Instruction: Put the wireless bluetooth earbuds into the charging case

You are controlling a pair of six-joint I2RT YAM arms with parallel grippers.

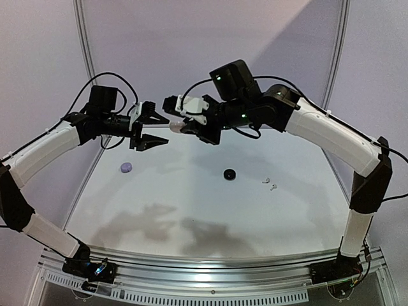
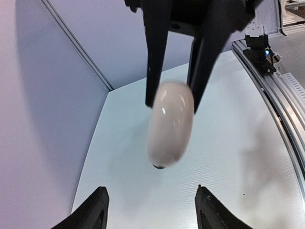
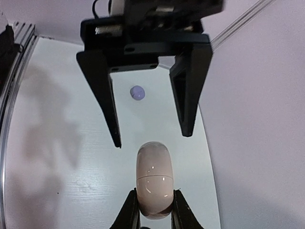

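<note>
A pale pinkish-white oval charging case [image 3: 154, 176], closed along its seam, hangs in mid-air. My right gripper [image 3: 155, 202] is shut on its near end. My left gripper [image 2: 150, 188] faces it from the other side, open, its fingertips level with the case's far end and not touching it. From above, the case [image 1: 176, 126] sits between the left gripper [image 1: 167, 129] and the right gripper [image 1: 185, 127], above the back of the table. Two tiny white earbuds [image 1: 269, 184] lie on the table to the right.
A round lavender case [image 1: 127, 167] lies on the table at the left, also seen as a lavender case [image 3: 137, 92] in the right wrist view. A round black case [image 1: 229, 173] sits near the middle. Walls close off the back and sides.
</note>
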